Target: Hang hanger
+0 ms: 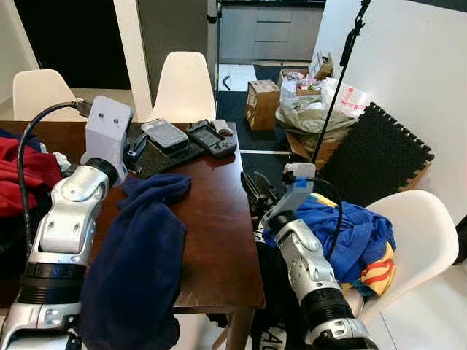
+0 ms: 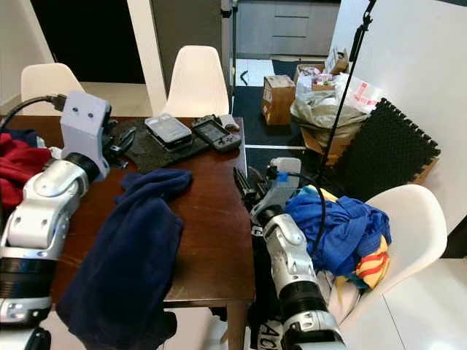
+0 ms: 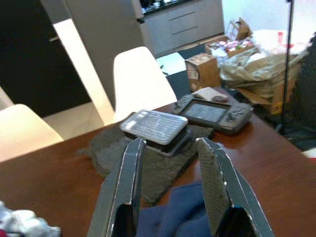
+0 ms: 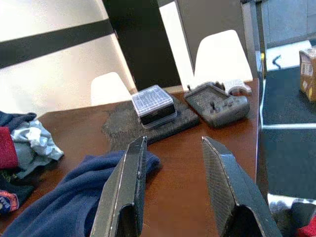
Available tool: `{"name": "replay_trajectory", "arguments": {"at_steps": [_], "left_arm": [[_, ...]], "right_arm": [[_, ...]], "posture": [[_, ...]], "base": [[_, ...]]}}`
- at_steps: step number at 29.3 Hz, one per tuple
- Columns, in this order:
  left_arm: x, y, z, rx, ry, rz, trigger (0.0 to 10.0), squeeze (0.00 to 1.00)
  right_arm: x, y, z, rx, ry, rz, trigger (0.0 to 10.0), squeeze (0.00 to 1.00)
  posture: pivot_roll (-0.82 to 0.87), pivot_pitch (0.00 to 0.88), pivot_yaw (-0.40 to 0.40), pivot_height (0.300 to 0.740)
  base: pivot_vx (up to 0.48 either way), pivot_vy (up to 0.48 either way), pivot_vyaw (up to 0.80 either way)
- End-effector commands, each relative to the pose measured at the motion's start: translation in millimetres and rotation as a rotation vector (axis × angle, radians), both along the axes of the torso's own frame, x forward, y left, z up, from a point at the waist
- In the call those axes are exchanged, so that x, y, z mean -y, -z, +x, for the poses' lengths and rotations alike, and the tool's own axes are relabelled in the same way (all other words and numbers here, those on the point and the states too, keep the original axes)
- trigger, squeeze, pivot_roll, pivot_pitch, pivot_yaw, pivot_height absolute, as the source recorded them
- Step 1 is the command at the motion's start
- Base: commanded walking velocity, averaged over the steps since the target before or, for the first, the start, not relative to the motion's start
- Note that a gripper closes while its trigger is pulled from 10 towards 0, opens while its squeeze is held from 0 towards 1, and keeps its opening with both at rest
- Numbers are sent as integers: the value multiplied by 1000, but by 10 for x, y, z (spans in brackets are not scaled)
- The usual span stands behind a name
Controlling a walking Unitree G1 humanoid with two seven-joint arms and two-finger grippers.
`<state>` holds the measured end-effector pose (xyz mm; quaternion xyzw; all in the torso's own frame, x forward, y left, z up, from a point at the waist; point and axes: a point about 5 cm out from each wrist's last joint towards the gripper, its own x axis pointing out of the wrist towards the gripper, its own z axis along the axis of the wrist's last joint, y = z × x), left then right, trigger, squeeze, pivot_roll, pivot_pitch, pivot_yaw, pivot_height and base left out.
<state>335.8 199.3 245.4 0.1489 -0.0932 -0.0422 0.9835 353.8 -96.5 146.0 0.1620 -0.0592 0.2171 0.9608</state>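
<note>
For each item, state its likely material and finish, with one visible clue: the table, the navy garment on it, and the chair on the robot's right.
Table: likely wood or veneer, dark reddish-brown with a soft sheen; faint grain and reflections show.
Navy garment: soft, matte fabric, perhaps fleece or cotton; it folds and droops over the table edge.
Chair: probably moulded plastic, smooth white, formed as one curved shell.

Head and wrist cameras toward table point(image 1: 219, 219)
</note>
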Motion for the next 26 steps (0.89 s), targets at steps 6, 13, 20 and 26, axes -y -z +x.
{"name": "replay_trajectory", "arguments": {"at_steps": [6,13,20,26], "left_arm": [[57,-7,-31,-13,8,-13,10000,0],[71,-11,-35,11,-25,-30,10000,0],[80,-38,-64,3,-37,-29,10000,0],[90,-47,-67,5,-34,-29,10000,0]], "right_arm": [[-34,-34,38,-8,-7,-23,10000,0],[-46,-18,17,-18,-3,-23,10000,0],[-43,-20,19,-21,1,-28,10000,0],[-41,-17,19,-22,2,-29,10000,0]], "posture": [[101,0,-43,740],[101,0,-42,740],[99,0,-37,740],[99,0,-36,740]], "base": [[0,324,0],[0,407,0],[0,428,0],[0,429,0]]}}
